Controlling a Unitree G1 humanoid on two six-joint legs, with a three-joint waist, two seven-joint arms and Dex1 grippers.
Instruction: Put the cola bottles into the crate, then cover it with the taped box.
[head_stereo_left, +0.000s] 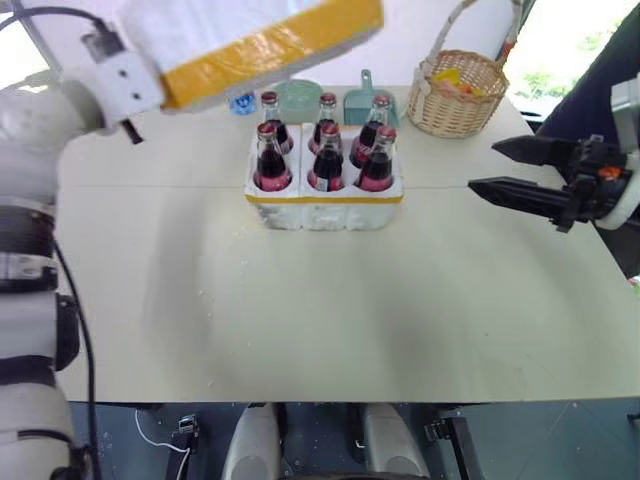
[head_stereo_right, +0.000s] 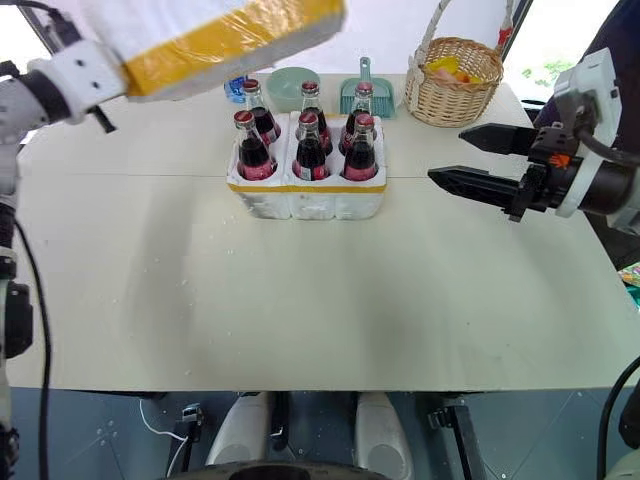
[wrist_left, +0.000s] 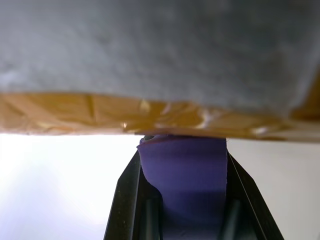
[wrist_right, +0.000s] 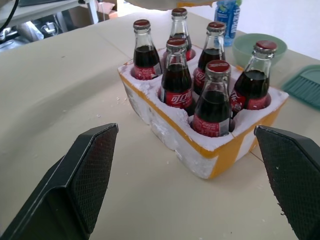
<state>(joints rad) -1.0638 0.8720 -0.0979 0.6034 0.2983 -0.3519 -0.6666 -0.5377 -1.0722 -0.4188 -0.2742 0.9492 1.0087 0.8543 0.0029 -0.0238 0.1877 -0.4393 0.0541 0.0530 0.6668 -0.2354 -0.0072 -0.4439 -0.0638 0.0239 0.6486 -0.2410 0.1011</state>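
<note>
My left tool (wrist_left: 182, 150) is clamped shut on the taped box (head_stereo_left: 250, 40), and its wrist cam is the one that lets me see the pinch up close: black fingers (wrist_left: 125, 195) coming up to the yellow-taped edge with white foam above. From the head cams the box hangs tilted in the air, up left of the crate (head_stereo_left: 323, 205) and not over it. My right tool (head_stereo_left: 495, 165) is spread wide with nothing in it, hovering off the crate's right side, well apart. Its cam looks between both fingers straight at the cola bottles (wrist_right: 212, 100), all six standing in their wells. Behind the crate on the desk (head_stereo_left: 320, 320): a green bowl (head_stereo_left: 296, 98), a teal dustpan (head_stereo_left: 360, 100), a blue-capped bottle (wrist_right: 227, 17), and a wicker basket (head_stereo_left: 460, 95) off right.
</note>
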